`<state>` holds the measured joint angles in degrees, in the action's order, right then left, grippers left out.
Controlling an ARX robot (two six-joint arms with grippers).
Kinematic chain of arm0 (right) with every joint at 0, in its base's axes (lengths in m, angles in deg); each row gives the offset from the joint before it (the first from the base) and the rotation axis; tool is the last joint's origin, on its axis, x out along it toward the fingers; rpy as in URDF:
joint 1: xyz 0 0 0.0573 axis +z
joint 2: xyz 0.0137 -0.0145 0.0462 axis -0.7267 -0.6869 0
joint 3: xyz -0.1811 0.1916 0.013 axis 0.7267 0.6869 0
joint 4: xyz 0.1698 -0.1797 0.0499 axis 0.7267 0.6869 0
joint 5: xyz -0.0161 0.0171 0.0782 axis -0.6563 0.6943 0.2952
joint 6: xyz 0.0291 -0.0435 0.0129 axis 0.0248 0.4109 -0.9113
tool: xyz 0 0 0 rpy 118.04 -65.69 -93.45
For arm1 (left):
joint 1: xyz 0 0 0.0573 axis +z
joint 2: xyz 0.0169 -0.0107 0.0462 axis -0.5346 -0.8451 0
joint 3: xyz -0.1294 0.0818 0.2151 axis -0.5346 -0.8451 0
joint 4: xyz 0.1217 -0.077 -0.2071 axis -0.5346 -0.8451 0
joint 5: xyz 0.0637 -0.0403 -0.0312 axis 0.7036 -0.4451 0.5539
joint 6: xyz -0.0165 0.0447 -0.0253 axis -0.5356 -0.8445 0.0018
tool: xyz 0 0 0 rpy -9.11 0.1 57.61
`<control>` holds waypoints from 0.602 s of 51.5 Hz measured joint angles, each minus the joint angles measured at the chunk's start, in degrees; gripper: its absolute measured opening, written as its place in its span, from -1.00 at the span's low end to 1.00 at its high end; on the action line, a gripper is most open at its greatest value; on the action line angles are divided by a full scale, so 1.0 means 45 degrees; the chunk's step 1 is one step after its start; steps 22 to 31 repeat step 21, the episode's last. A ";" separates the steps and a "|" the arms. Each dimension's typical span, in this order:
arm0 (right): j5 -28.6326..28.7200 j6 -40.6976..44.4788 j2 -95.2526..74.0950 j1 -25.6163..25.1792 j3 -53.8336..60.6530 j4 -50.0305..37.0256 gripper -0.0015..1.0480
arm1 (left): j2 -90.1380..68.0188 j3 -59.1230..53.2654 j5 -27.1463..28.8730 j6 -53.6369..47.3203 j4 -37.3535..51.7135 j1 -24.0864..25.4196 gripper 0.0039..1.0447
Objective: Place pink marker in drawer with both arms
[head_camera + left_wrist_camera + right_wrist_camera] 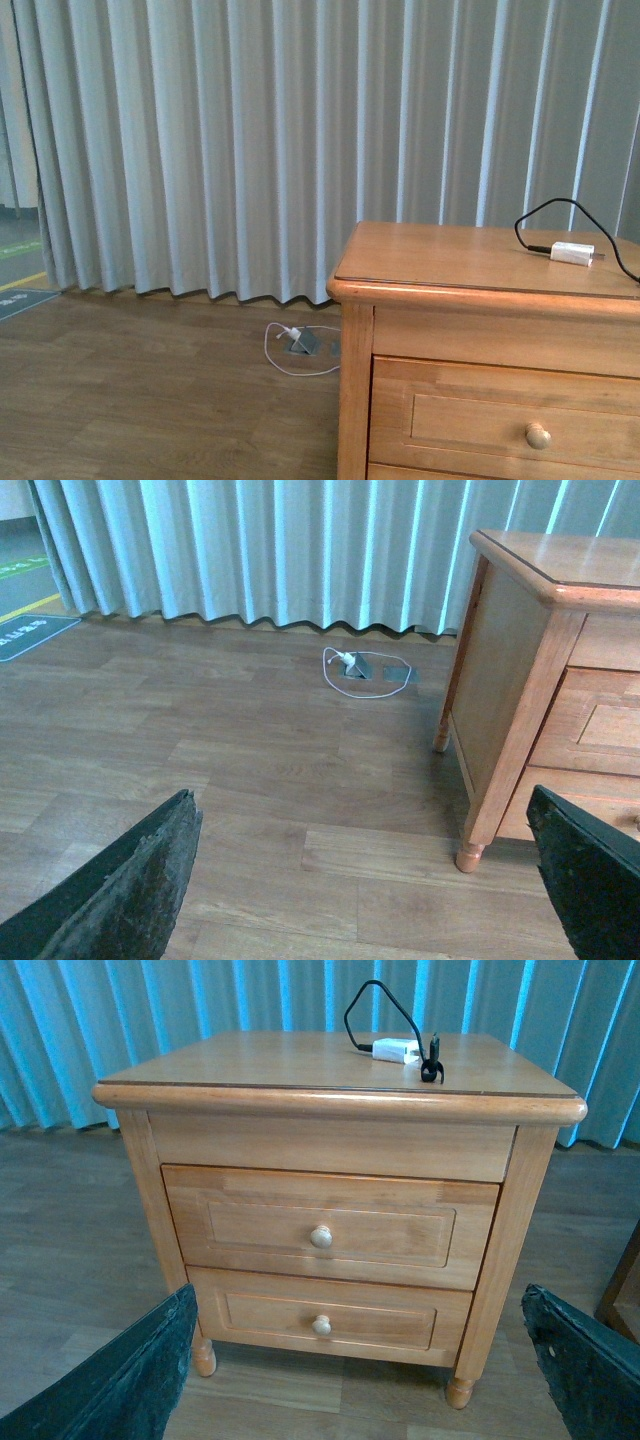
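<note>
The left claw [365, 880] hangs low over the wood floor [250, 770], its two fingers [130, 890] spread wide with nothing between them, looking past the dresser's side toward the curtain [300, 550]. A white cord loop [365, 670] lies on the floor by a small floor socket, near the curtain hem.

The right claw [365, 1370] faces the dresser [340, 1200] head-on, fingers [120, 1380] likewise wide apart and empty. Only the fingertips of either claw show; the arms themselves are out of frame, and the front view shows neither.

The drawer [330, 1235], the upper one, is closed flush, honey-coloured with a panelled front and one round knob [321, 1237]; the lower drawer [325, 1315] sits beneath it. In the front view the drawer [500, 420] is cut off by the frame.

On the dresser's top surface [270, 1060] rests a white plug [395, 1050] with a black cable [365, 1010]. The pink marker is in none of the views.
</note>
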<state>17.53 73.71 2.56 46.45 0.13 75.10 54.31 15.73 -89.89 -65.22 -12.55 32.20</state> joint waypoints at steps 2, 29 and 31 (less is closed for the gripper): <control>0.0000 0.0000 0.0000 0.0000 0.0000 0.0000 0.84 | 0.0000 0.0000 0.0005 -0.0005 0.0000 0.0000 0.89; 0.0000 0.0000 0.0000 0.0000 0.0000 0.0000 0.84 | 0.0000 0.0000 0.0000 0.0000 0.0000 0.0000 0.89; 0.0000 0.0000 0.0000 0.0000 0.0000 0.0000 0.84 | 0.0000 0.0000 0.0000 0.0000 0.0000 0.0000 0.89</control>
